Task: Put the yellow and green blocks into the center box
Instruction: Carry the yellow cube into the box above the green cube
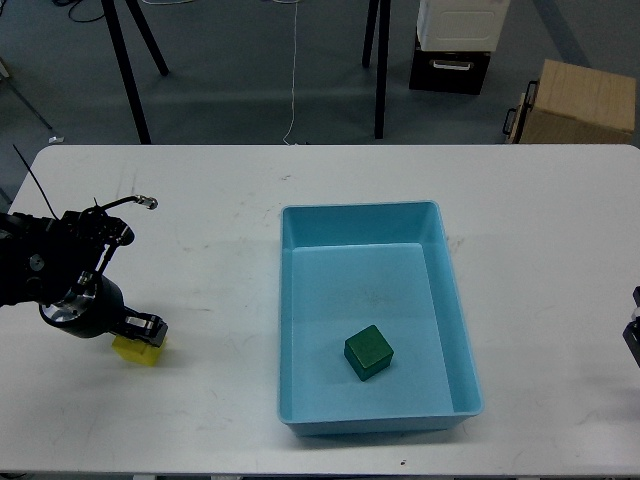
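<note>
Green block (369, 353) inside blue tray (361, 219) — left claw (143, 331) at yellow block (139, 349), grip unclear; right claw barely visible.

Smooth, faintly glossy light-blue plastic tray (455, 300); matt green block (369, 353); scuffed, seemingly matt white table (200, 300).

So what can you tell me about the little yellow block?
The yellow block is a small bright yellow cube, smooth and solid looking. It is down close to the white table, well to the left of the light-blue tray and outside it. Only its lower front shows, because the left gripper is right on top of it and covers the rest. Whether the fingers actually squeeze it cannot be told. Any marks on its faces are too small to see.
</note>
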### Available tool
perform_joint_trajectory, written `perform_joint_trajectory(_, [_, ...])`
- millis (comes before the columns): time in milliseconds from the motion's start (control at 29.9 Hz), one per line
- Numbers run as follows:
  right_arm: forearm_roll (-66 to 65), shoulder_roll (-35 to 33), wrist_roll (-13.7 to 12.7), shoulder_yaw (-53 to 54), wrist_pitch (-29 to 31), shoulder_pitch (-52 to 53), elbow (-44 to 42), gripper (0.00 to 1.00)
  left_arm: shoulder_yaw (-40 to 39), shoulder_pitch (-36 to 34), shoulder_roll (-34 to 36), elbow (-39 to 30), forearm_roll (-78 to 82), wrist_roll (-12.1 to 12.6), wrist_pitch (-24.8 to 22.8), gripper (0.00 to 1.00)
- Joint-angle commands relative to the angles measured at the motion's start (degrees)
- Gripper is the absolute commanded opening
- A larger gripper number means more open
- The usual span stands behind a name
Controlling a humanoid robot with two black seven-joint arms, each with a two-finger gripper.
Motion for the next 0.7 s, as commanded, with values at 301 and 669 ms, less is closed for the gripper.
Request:
perform_joint_trajectory(301, [0.00, 0.00, 0.02, 0.70, 0.00, -1.34, 0.02, 1.00, 0.13, -20.97, -12.50, -4.43, -6.99, -5.52, -1.00, 0.00])
perform_joint_trajectory(669, [0.00, 0.00, 0.02, 0.70, 0.00, -1.34, 0.02, 1.00, 1.01, -22.21, -30.35, -0.92, -9.36, -8.59, -1.00, 0.00])
